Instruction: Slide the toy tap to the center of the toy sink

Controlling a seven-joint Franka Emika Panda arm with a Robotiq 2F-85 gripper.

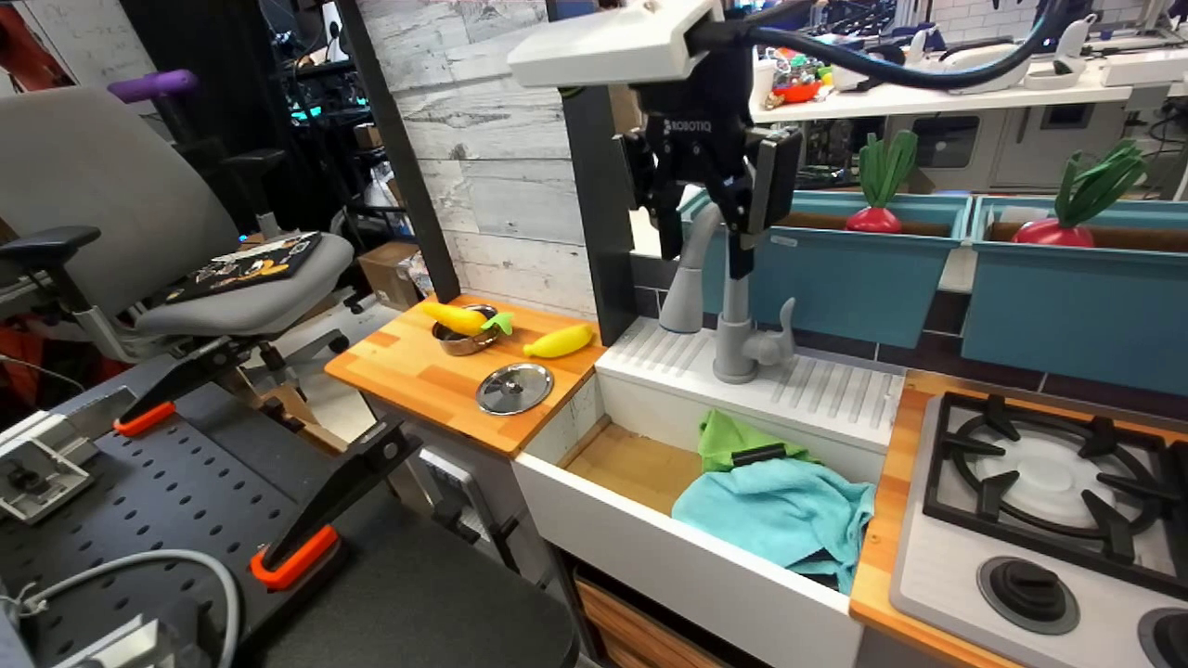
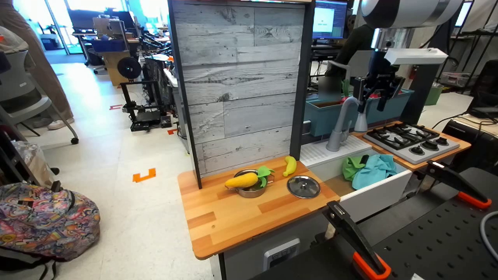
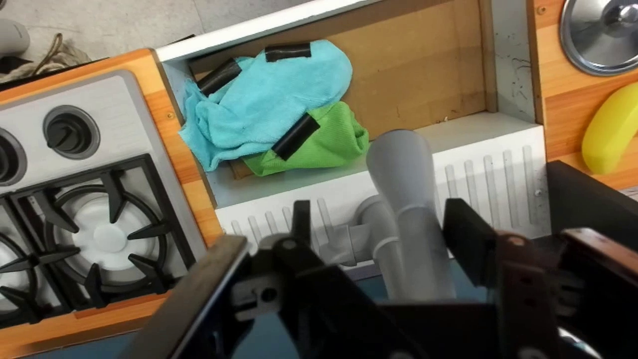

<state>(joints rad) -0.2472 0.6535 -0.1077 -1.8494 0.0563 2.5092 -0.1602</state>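
The toy tap (image 1: 735, 348) is a tall grey gooseneck with a small side lever. It stands upright near the middle of the ridged back ledge of the white toy sink (image 1: 687, 568). The tap (image 2: 337, 130) and sink (image 2: 375, 202) also show in an exterior view. My gripper (image 1: 705, 252) points down at the top of the tap, around its curved spout; it also shows in an exterior view (image 2: 372, 105). In the wrist view the gripper (image 3: 377, 214) is open. The tap's spout (image 3: 404, 174) lies between its fingers, closer to the right-hand finger. The upper bend is hidden by the gripper.
A blue cloth (image 1: 775, 510) and a green cloth (image 1: 729, 438) lie in the basin. Teal planters (image 1: 835, 278) stand behind the ledge. A stove (image 1: 1039, 473) is on one side. A wooden counter with a pot (image 2: 251, 190), lid (image 2: 303, 186) and banana (image 2: 290, 166) is on the other.
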